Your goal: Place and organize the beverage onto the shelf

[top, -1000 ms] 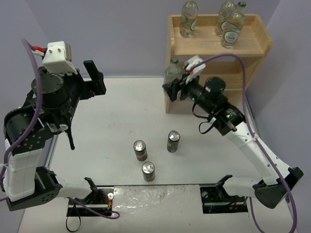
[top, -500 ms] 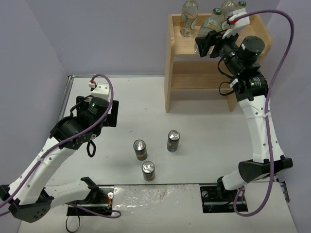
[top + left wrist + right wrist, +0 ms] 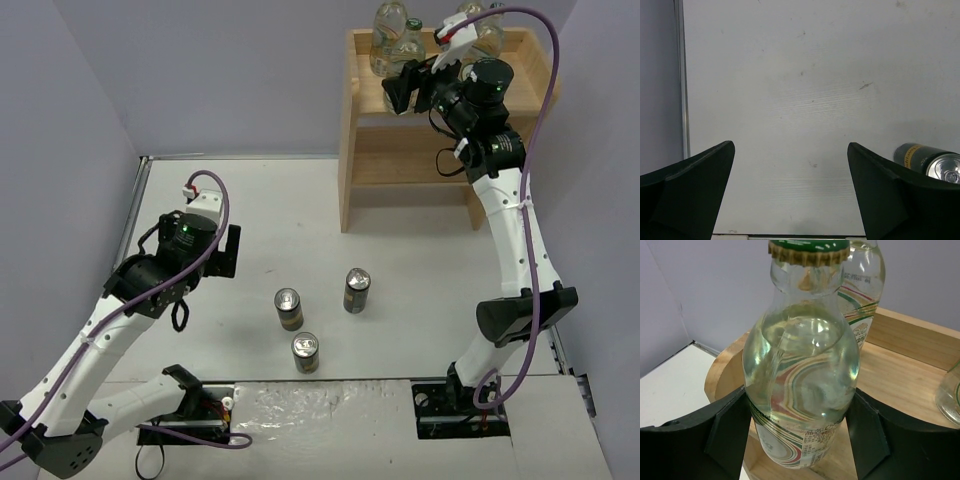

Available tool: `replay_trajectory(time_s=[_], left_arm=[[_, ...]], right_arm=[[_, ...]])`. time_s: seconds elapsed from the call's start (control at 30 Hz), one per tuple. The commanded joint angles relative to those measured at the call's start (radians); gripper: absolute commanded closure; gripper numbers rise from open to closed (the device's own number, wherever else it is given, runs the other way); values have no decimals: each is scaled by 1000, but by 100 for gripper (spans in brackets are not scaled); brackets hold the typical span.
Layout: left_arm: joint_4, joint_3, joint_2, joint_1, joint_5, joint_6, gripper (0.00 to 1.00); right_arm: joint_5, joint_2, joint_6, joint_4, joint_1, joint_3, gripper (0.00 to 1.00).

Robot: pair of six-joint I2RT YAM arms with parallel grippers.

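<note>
My right gripper is shut on a clear bottle with a green cap and holds it upright over the left part of the wooden shelf's top tier. In the right wrist view both fingers press the bottle at its label, just above the wood. Another bottle stands behind it and one shows at the right edge. Three dark cans stand on the table. My left gripper is open and empty, left of the cans; one can shows by its right finger.
A bottle stands at the back left of the top tier and another is partly hidden behind my right wrist. The shelf's lower tier holds nothing that I can see. A purple wall rises behind the shelf.
My right gripper has lifted the bottle from beside the shelf's lower tier to the top tier, then shifted it left. My left arm has swung down over the table.
</note>
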Motion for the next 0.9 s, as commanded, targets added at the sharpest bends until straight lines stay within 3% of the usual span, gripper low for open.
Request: replay_trajectory(time_s=[0.0,0.53,0.87], left_arm=[[46,12,-20,13,33,19,6],[66,-45,-40,33,65,33,6],[77,-57,-49,40,82,37,6]], right_arm=[[-42,13,-28,126,-5,55,100],[-4,165,-11,167,-5,90,100],[31,230,-2,164,-14,119,89]])
